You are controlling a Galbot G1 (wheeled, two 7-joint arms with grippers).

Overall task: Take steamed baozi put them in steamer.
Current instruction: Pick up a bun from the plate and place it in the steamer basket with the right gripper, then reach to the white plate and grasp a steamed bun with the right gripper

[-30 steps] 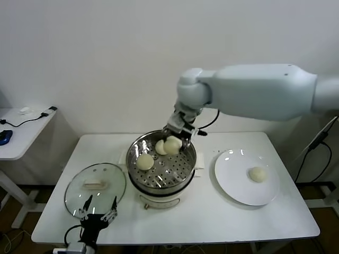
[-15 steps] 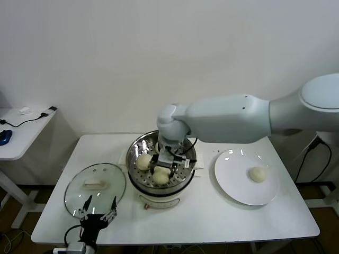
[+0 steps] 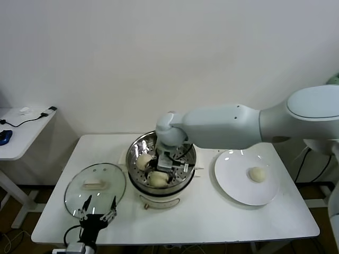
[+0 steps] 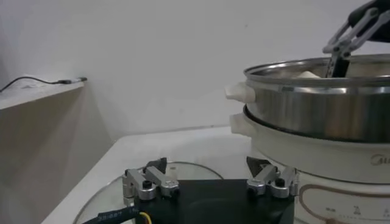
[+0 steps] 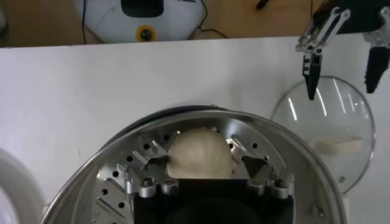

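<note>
You've got a baozi [image 5: 200,154] sitting low in the steamer [image 3: 161,182], down on the perforated tray at the near side, and the right gripper [image 3: 163,167] is right on it, fingers open beside its 2 flanks, so it looks already let go. Another bun [image 3: 144,161] lies on the tray toward the left wall. I can make out only those 2 in the pot from the head view; anything more is hidden behind the wrist. 1 more bun [image 3: 257,174] waits on the plate [image 3: 233,186], well apart to the right. My read: you're past halfway, with at least that plate bun left to do.

Your left gripper [image 4: 207,182] is parked at the near left edge, fingers spread wide with nothing between them, just above the glass lid [image 3: 95,188], which lies flat beside the steamer.

It all rests on a white table [image 3: 212,217]. Behind it is a plain white wall, and off to the left a side desk [image 3: 21,129] carries a cable.
</note>
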